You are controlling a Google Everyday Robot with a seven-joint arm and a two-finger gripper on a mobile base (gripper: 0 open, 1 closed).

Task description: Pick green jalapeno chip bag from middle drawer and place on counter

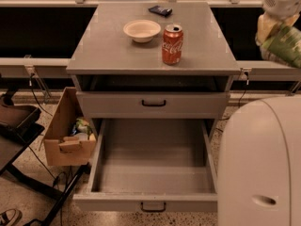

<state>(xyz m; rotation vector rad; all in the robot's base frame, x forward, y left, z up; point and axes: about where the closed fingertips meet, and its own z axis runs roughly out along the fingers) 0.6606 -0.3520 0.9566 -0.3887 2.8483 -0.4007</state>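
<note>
Bag (286,47) hangs in the air at about two o'clock from the bench (113,46), off its right edge and a little above its level. The pincer (272,31) pinches one end of it (pale pads pressed onto the crinkled green foil). Held out there it clears the bench edge, which I judge suits a carry inward. The bare patch at four o'clock of the can (172,44) looks the nearest landing spot. The bowl (142,30) stands just beside the can at its ten o'clock, and a small dark thing (160,11) lies at the bench's twelve o'clock edge. The drawer (153,159) stands pulled out at six o'clock, its grey floor showing nothing.

The right edge of view cuts off the bag's far end, and the arm above the pincer runs out at the top. A white rounded robot body (261,164) covers the floor at four o'clock and the drawer's right corner. How deep the pads bite I cannot tell.
</note>
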